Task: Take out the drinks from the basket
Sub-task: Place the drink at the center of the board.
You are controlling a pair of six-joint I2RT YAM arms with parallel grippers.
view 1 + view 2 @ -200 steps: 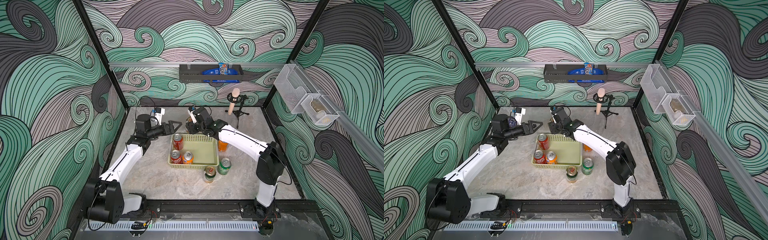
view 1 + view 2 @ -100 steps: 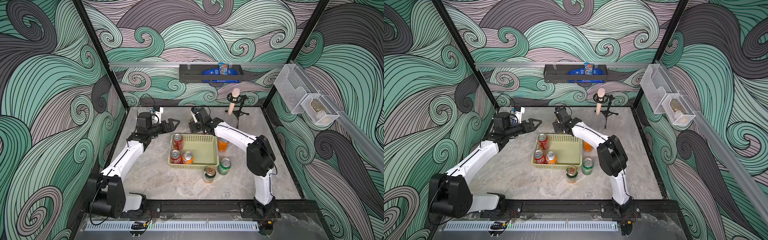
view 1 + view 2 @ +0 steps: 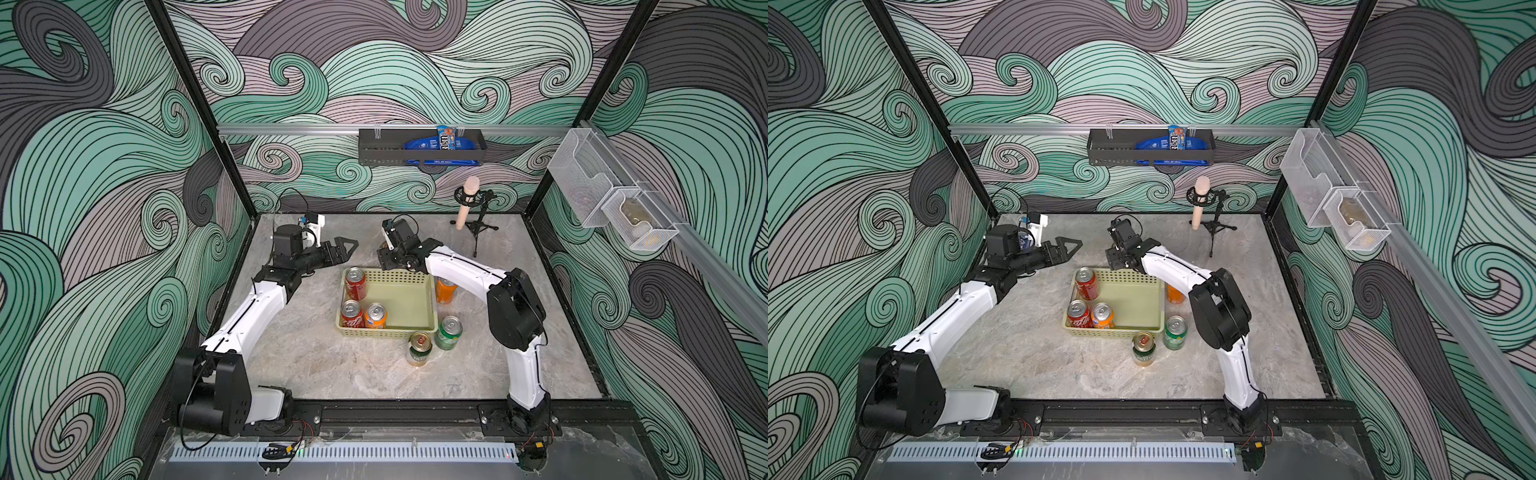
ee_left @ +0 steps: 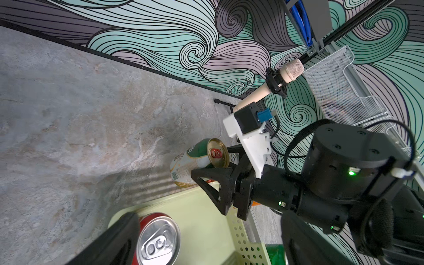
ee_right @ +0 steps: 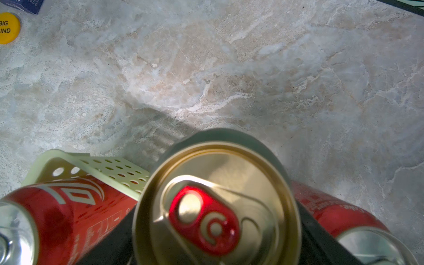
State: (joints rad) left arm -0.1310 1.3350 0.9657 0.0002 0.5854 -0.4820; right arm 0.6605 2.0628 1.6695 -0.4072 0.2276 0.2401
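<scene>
The pale yellow-green basket holds two red cans and an orange can. Outside it stand an orange can, a bright green can and a dark green-gold can. My right gripper is at the basket's far wall, shut on another dark green-gold can. A third red can shows beside it in the right wrist view. My left gripper hovers open by the far-left corner, above a red can.
A microphone on a small tripod stands at the back right of the table. A black rack hangs on the back wall and wire mesh bins on the right wall. The cans outside crowd the basket's right and front-right sides.
The right arm's elbow has swung in toward the basket, and its gripper has shifted slightly with the can still held. The left gripper has drawn back a little.
</scene>
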